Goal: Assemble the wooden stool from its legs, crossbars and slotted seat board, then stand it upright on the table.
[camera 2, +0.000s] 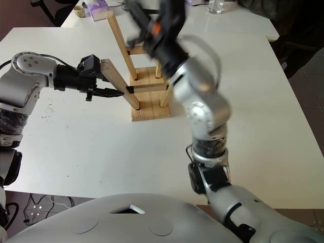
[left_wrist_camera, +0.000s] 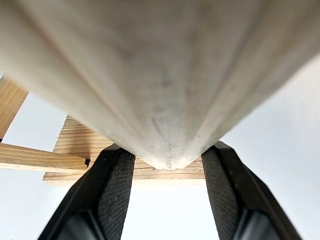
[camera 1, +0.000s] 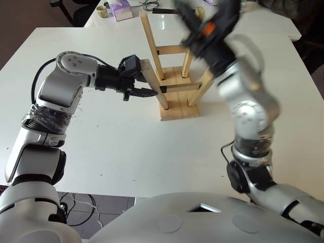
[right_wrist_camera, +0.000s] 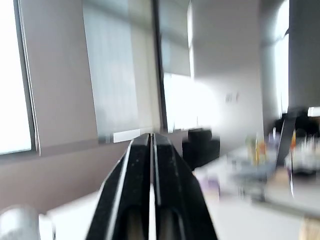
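left gripper [camera 1: 143,92] is clenched on the near-left leg [camera 1: 154,83] of the stool, its two fingers [left_wrist_camera: 116,190] straddling the wood from either side, as the left wrist view shows. the stool sits upside down on the counter [camera 1: 101,142], with the seat board [camera 1: 178,110] lying flat and the legs pointing up. the held leg does not stand straight: its long axis leans from its foot at the board's near-left corner up and away toward the robot's left, while the far-left leg [camera 1: 151,43] rises taller behind it. the gripper meets the leg from the left, crosswise to that axis, a little above the lower crossbar [camera 1: 179,87]. right gripper [right_wrist_camera: 151,145] is shut with nothing between its fingers and is raised high over the far side of the stool, well apart from the leaning leg. the left arm is therefore the nearer one. the leg already stands in its slot in the board, splayed outward like the other legs.
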